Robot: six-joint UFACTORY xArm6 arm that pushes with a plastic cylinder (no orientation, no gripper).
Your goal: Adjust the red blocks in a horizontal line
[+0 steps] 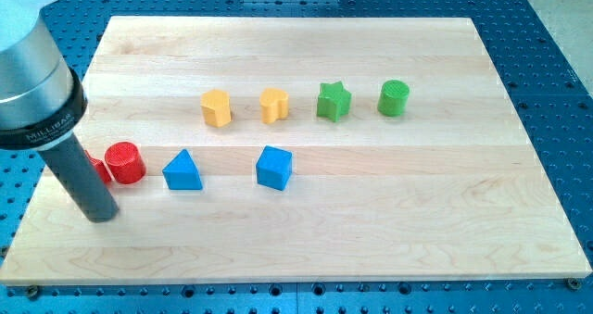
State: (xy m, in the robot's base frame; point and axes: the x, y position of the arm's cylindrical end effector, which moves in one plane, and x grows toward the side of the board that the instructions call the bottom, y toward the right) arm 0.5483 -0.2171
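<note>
A red cylinder [124, 161] stands at the board's left. A second red block [97, 170], shape unclear, sits just left of it, touching it and partly hidden behind my rod. My tip [102, 215] rests on the board below and slightly left of both red blocks, with the rod rising up to the view's left. A blue triangular block [182, 170] is right of the red cylinder, and a blue cube [274, 167] lies further right.
A row across the upper middle holds a yellow block [216, 107], a yellow heart-like block [273, 105], a green star [334, 101] and a green cylinder [394, 98]. The wooden board [417, 221] lies on a blue perforated table.
</note>
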